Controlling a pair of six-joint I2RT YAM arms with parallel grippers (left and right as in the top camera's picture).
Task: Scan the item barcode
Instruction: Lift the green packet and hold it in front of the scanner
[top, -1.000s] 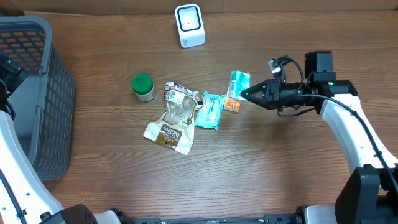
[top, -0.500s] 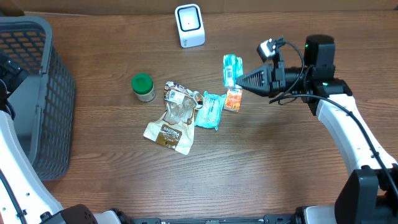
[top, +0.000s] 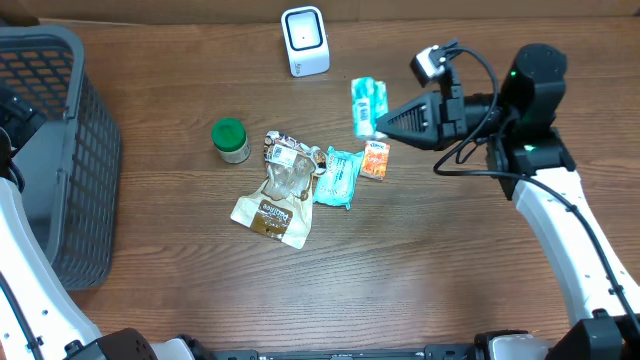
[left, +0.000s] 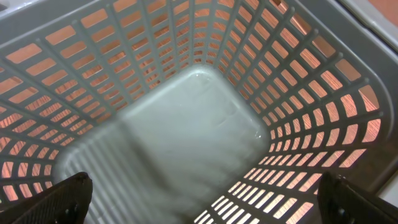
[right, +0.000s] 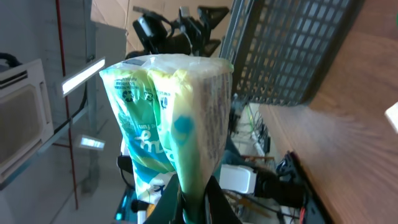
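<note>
Packet (top: 367, 104), green and white, is pinched by one edge between the closed fingers of the right gripper (top: 381, 122). It is held up off the table (top: 420, 280). In the right wrist view it stands on end above the fingers, printed face to the camera. From overhead it sits near the white scanner (top: 305, 40), to the right of it and a little nearer the robot, not touching it.

An orange sachet (top: 375, 160) lies on the wood near the held packet. A teal pack (top: 338, 177) lies just beside the sachet, then a brown pouch (top: 275, 200), then a green-lidded jar (top: 231, 140).

At the far left, the left gripper (left: 208, 199) has its fingers spread wide with nothing between them. It points down into the grey basket (top: 50, 150).
</note>
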